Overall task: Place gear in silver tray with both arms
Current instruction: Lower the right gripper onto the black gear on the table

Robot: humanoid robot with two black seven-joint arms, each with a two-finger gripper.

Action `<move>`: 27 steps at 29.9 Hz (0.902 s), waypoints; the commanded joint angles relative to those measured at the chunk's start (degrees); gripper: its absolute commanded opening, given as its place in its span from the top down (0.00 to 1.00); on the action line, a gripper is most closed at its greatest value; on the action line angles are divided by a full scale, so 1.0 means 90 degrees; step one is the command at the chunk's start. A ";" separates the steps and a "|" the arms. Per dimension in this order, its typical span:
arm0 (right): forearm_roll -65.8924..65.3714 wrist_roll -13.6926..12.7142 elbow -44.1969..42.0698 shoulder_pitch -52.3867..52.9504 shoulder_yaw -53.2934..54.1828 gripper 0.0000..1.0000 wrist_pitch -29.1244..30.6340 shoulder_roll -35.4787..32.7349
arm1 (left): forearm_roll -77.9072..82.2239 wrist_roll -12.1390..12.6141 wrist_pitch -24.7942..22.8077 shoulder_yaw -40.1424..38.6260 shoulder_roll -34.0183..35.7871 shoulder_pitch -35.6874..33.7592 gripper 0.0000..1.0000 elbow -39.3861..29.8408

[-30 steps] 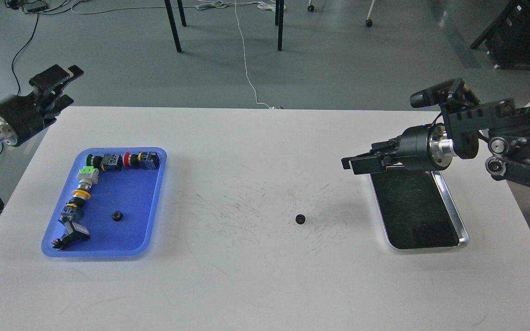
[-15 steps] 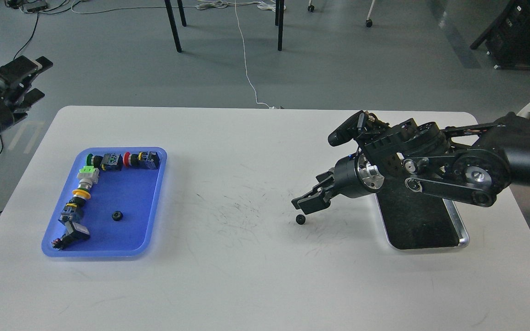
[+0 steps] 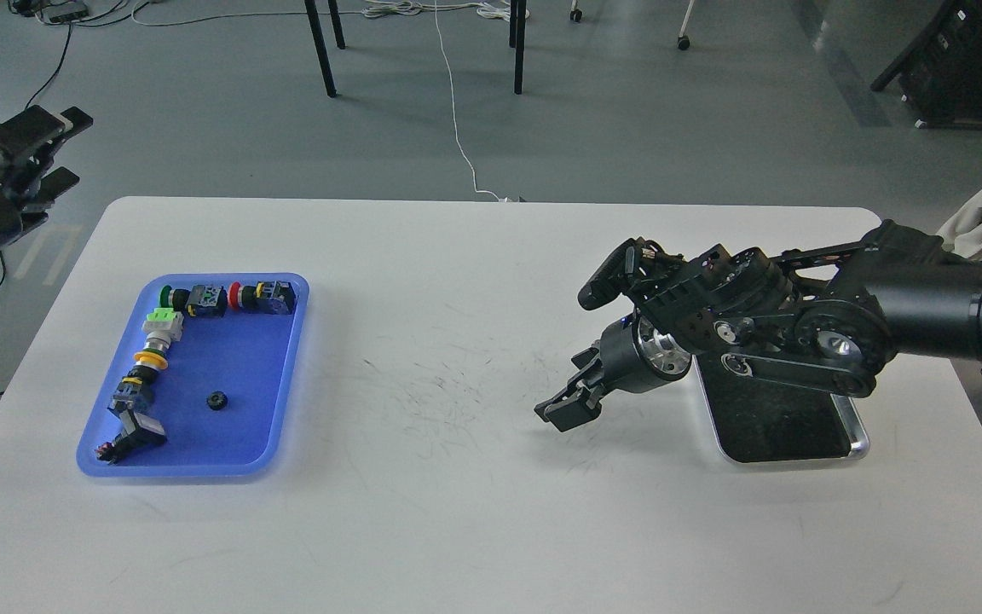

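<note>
Our right tool (image 3: 561, 412) is down low over the white counter (image 3: 457, 529), fingertips a few centimetres above the surface near the middle, just left of the silver tray (image 3: 857, 431). The gear we are after does not show on the open counter; the fingertips cover that spot, so we cannot tell whether it sits between them. The fingers look drawn close together, yet from this angle we cannot say if they are clamped or a little apart. The arm's wrist and links lie across the tray's far half, and the tray's dark bottom shows nothing in the part we can see.

Over on the far left, our left tool (image 3: 43, 149) hangs off the counter's edge above the floor, fingers spread apart and holding nothing.

On the counter's left side sits the blue tray (image 3: 286, 375), with a row of coloured push-button switches (image 3: 201, 300) along its far and left walls, and a small black gear (image 3: 216, 400) lying alone on its floor.
</note>
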 commanded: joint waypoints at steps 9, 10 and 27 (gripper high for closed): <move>-0.0043 0.0225 -0.0380 0.0246 -0.0547 0.22 0.0000 0.0759 | -0.0110 0.0001 0.0001 0.0001 0.0070 -0.0005 0.02 0.0000; -0.0081 0.0225 -0.0439 0.0246 -0.0557 0.22 0.0000 0.0798 | -0.0110 0.0001 0.0001 0.0001 0.0070 -0.0005 0.02 0.0000; -0.0316 0.0527 -0.0537 0.0422 -0.0860 0.22 0.0068 0.0808 | -0.0110 0.0001 0.0031 0.0001 0.0109 0.0005 0.02 0.0000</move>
